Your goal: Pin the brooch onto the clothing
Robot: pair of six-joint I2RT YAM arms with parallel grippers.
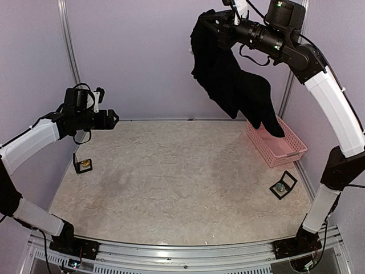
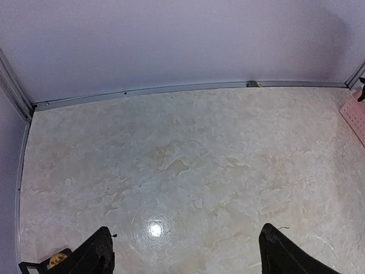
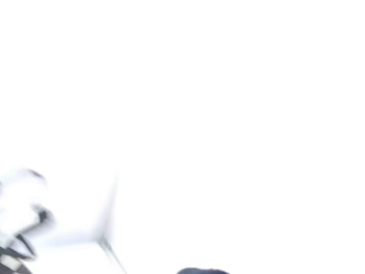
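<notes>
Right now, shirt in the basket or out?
Mostly out: the shirt hangs bunched from the raised right gripper. Its lowest tip dangles at the pink basket; whether it touches, cannot tell.

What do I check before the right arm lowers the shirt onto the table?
1. Grip: ok. The shirt hangs from the right gripper.
2. Shirt clear of the pink basket: not ok. Its lower end hangs at the basket; whether they touch cannot be told.
3. Left gripper free: ok, open and empty.
4. Landing area: ok. The left brooch box and right brooch box sit toward the sides, with bare table between them.
5. Which side of the shirt faces out: cannot tell, no marks visible.
6. Right wrist view: not ok, washed out white.
</notes>
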